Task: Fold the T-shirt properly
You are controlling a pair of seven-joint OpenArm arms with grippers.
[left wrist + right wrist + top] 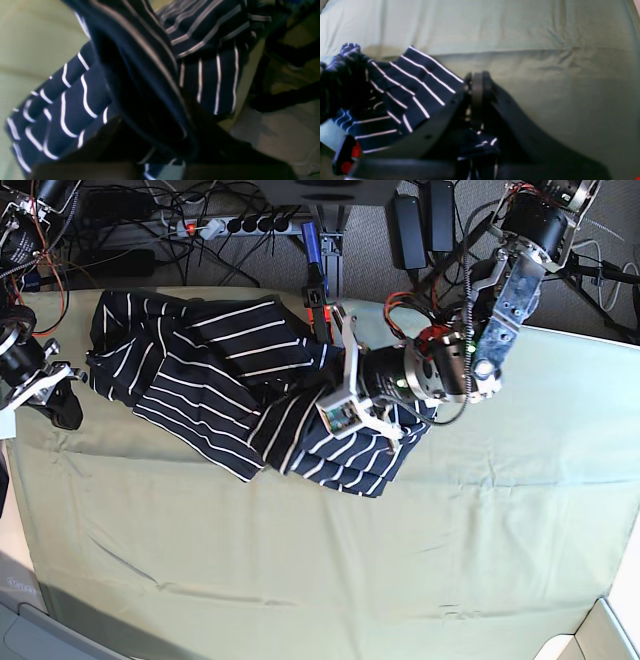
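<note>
Presently, item: dark navy short-sleeved cotton T-shirt with thin white stripes (215, 370), bunched and creased at the far edge of the bench, draped in olive-green cloth (330, 570).

Left hand (322, 385): pinches a fold of the shirt near its middle; the wrist view shows cloth hanging close over it.

Right hand (477, 87): pressed together at the shirt's sleeve end, nothing caught between its fingers.

Risks: the thin pinch may slip; the layers may drag unevenly, fixing a crooked fold; the shirt may slide off the far edge.
</note>
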